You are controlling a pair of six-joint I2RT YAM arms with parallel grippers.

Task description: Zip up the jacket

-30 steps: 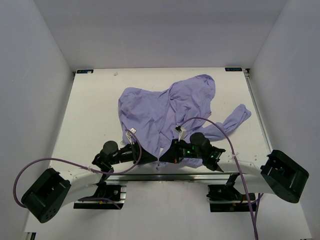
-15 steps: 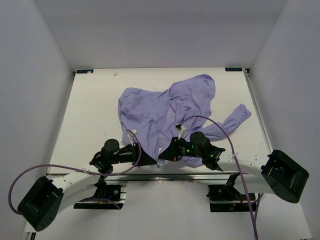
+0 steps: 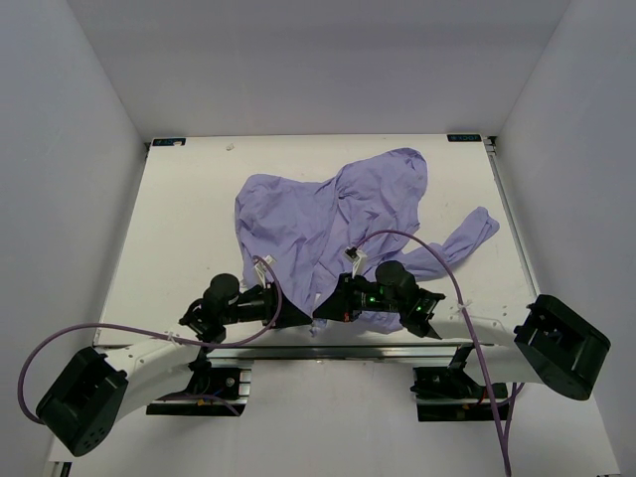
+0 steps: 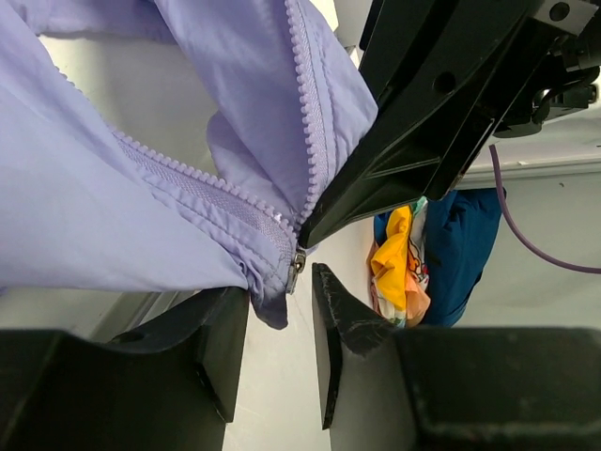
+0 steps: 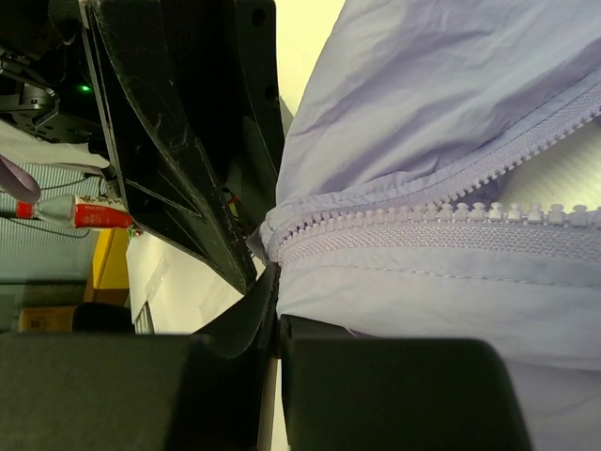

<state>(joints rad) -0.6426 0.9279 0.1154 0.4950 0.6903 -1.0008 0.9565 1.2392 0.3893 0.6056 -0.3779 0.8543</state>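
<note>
At jacket [image 3: 328, 214] hem, left end effector [image 4: 280, 296] has moved in, jaws narrowing but still apart around slider [image 4: 297, 263]; right end effector [image 5: 275, 305] clamped on hem, so a grab looks imminent.

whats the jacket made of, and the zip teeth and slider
Jacket: thin woven synthetic, probably nylon or polyester; matte, with fine creases.
Teeth: moulded plastic, chunky and the same lavender.
Slider: looks like metal, a small silvery glint; too small to be sure.
</note>
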